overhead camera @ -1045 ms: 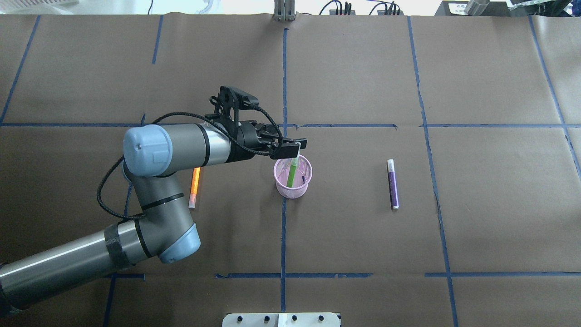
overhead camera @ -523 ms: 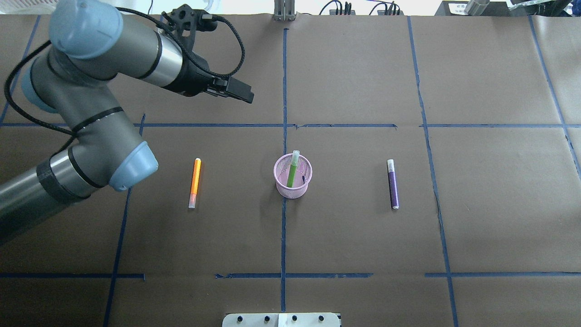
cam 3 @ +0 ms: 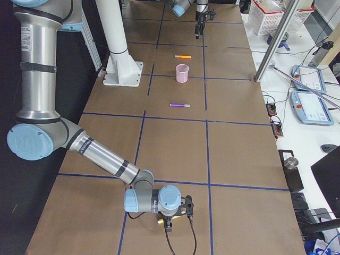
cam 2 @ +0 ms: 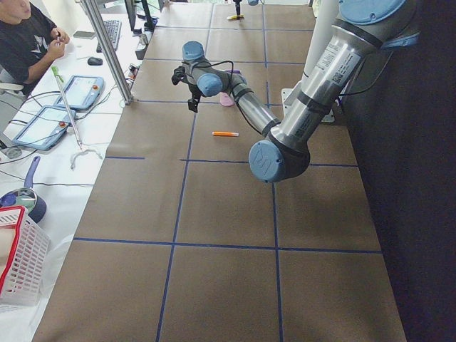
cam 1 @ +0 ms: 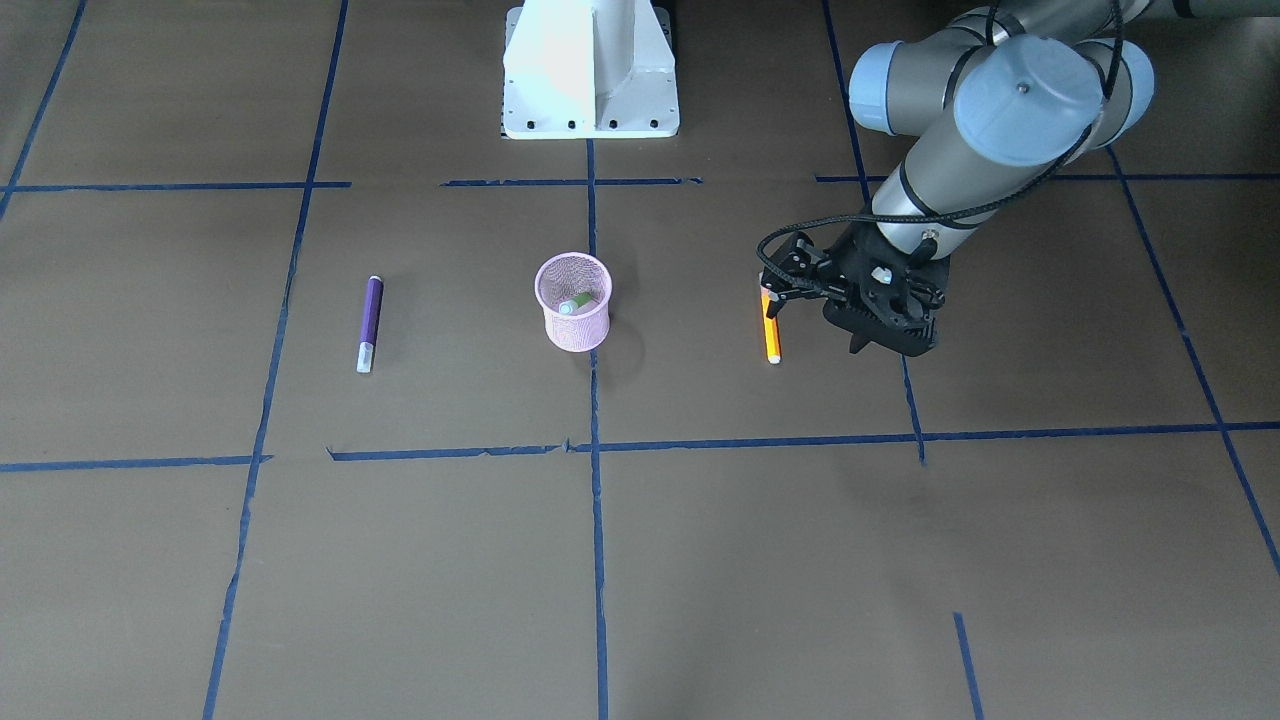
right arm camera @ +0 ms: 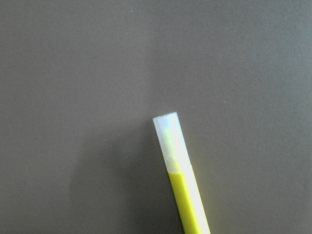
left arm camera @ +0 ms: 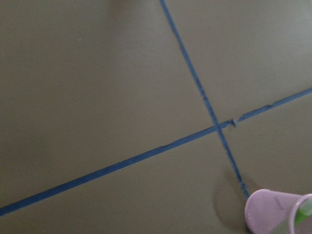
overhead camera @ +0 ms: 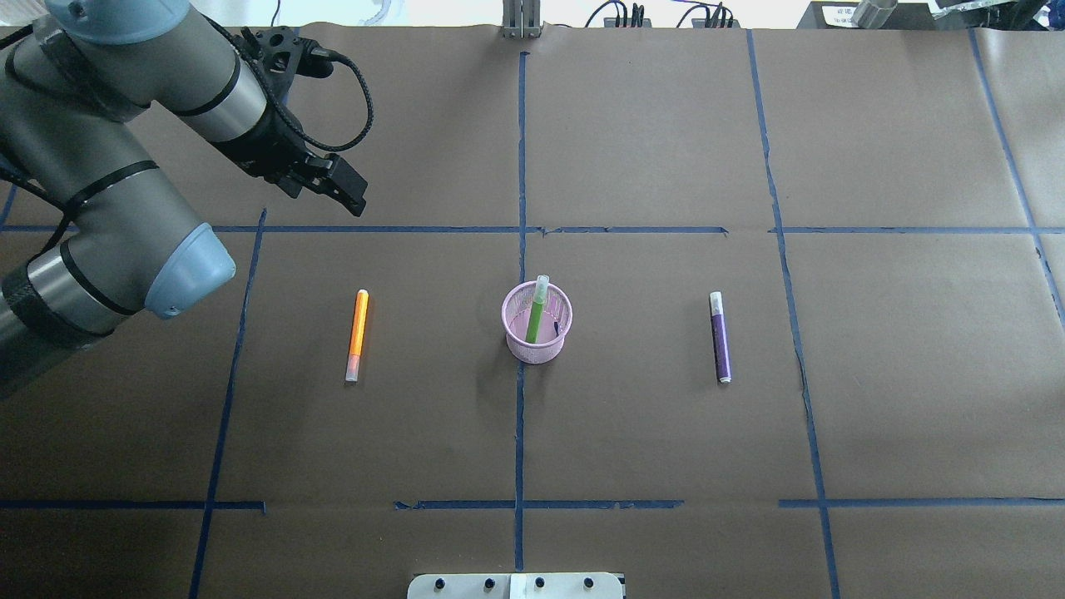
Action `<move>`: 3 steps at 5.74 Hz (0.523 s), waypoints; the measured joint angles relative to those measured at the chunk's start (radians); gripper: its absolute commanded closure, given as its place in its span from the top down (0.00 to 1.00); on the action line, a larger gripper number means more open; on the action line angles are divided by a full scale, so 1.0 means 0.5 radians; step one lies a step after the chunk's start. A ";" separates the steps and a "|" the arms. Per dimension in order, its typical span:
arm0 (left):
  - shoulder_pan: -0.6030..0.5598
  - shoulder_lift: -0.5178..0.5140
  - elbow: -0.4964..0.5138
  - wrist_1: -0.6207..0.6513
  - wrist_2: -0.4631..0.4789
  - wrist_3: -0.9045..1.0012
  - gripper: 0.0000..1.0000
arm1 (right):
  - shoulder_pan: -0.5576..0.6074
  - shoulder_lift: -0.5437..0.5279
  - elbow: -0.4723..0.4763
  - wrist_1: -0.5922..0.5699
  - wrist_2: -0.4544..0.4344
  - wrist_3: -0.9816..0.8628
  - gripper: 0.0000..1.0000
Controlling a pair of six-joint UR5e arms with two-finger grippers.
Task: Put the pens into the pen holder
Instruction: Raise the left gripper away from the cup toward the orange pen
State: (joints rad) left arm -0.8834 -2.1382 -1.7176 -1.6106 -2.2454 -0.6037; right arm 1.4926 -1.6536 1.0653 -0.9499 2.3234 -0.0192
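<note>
The pink mesh pen holder (overhead camera: 537, 343) stands at the table's middle, also in the front view (cam 1: 575, 328) and at the left wrist view's corner (left arm camera: 268, 212). A green pen (overhead camera: 533, 320) leans inside it. An orange pen (overhead camera: 357, 333) lies left of the cup and a purple pen (overhead camera: 720, 337) lies to its right. My left gripper (overhead camera: 351, 198) hovers open and empty beyond the orange pen. It is also in the front view (cam 1: 885, 348). My right gripper (cam 3: 167, 220) is far off near the table's end. I cannot tell its state. A yellow pen (right arm camera: 183, 180) shows close in its wrist view.
Blue tape lines (overhead camera: 520, 166) divide the brown table cover into squares. The white robot base plate (cam 1: 590, 70) sits at the robot's edge. An operator (cam 2: 28, 35), tablets and a white basket (cam 2: 18, 263) are off the far side.
My left gripper let go of the green pen, which now leans in the cup. It rose and swung away to the left, now beyond the orange pen.
</note>
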 measured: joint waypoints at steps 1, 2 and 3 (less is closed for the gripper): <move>0.000 -0.008 -0.007 0.110 -0.003 0.060 1.00 | 0.000 0.000 -0.003 -0.001 -0.002 0.000 0.87; 0.000 -0.013 -0.010 0.141 -0.004 0.076 1.00 | 0.000 0.000 -0.004 -0.003 -0.003 0.001 0.74; 0.002 -0.020 -0.011 0.148 -0.004 0.080 1.00 | 0.000 0.000 -0.007 -0.007 -0.005 0.003 0.66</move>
State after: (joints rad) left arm -0.8825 -2.1482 -1.7231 -1.5365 -2.2473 -0.5637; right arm 1.4926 -1.6536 1.0619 -0.9537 2.3207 -0.0175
